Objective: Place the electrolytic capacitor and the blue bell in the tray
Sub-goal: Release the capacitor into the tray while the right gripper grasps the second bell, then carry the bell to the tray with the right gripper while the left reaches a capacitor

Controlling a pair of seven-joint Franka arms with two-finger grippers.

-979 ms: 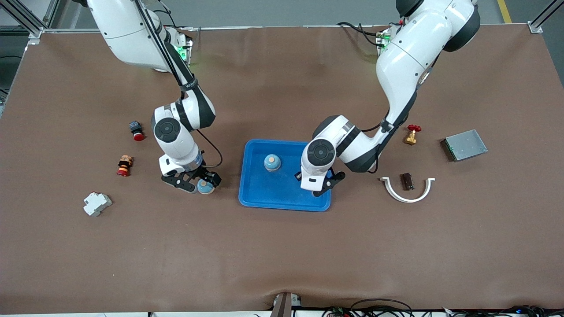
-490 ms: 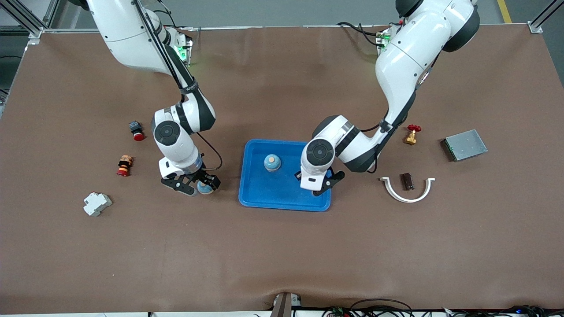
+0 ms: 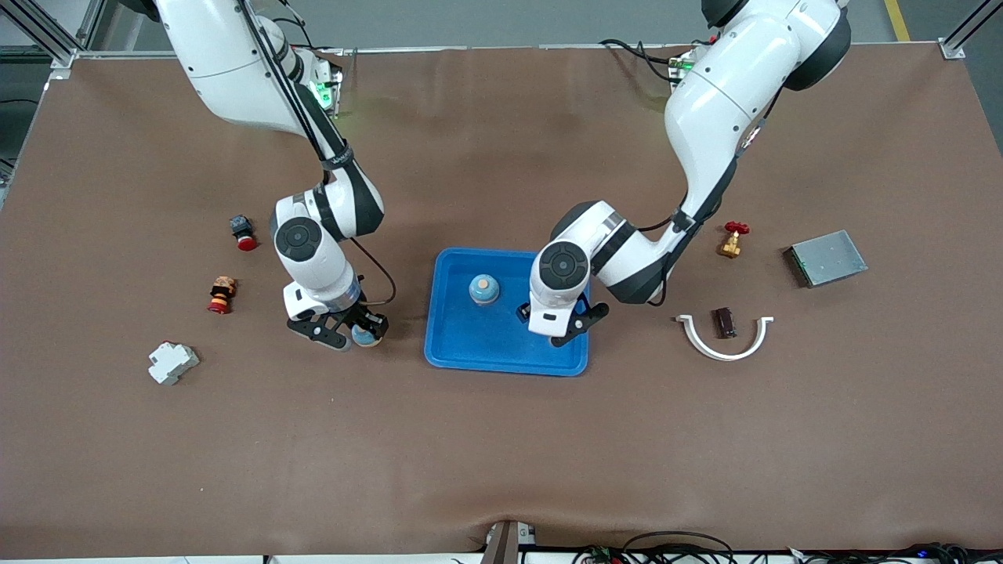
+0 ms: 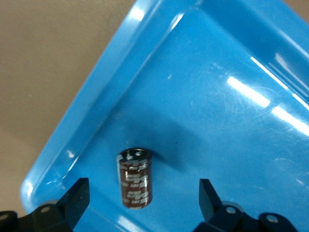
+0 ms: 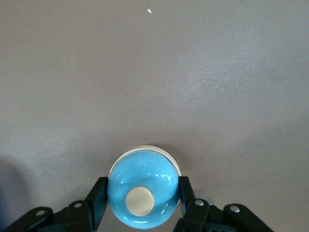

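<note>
The blue tray [image 3: 501, 366] lies mid-table. My left gripper [image 3: 555, 321] hangs low over the tray's corner, at the left arm's end. In the left wrist view it [image 4: 142, 194] is open, and the dark brown electrolytic capacitor [image 4: 136, 180] is on the tray floor [image 4: 217, 121] between its fingers, touching neither. One blue bell [image 3: 484, 289] with a cream button sits in the tray. Another blue bell [image 3: 365, 336] sits on the table beside the tray, toward the right arm's end. My right gripper [image 3: 346, 334] is shut on that bell [image 5: 143, 192], a finger pressing each side.
Toward the right arm's end lie a red-capped button [image 3: 243, 232], an orange and red part [image 3: 222, 294] and a white block [image 3: 172, 363]. Toward the left arm's end are a brass valve [image 3: 733, 240], a grey metal plate [image 3: 827, 257], a white curved piece [image 3: 725, 338] and a small brown block [image 3: 723, 322].
My left gripper has opened and let go of the capacitor in the tray. My right gripper has closed on the blue bell on the table.
</note>
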